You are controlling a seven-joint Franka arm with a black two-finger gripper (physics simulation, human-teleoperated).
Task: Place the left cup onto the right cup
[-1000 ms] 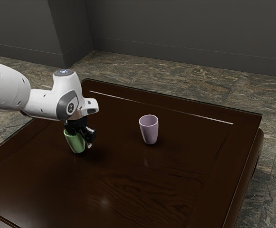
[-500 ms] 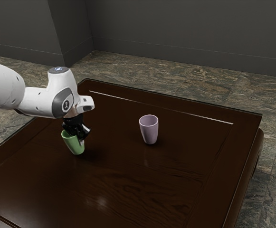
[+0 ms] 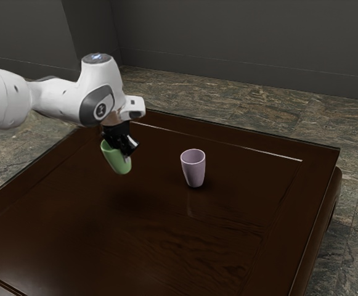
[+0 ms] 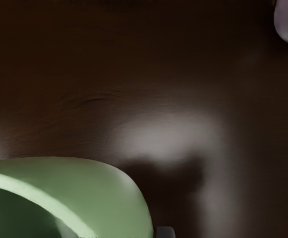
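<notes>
Gripper (image 3: 125,148), clamped on the tilted green cup (image 3: 116,159), should level it directly above the lilac cup (image 3: 193,167) before lowering.

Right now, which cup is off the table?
The green cup, held tilted in the end effector; the lilac cup stands upright on the table.
</notes>
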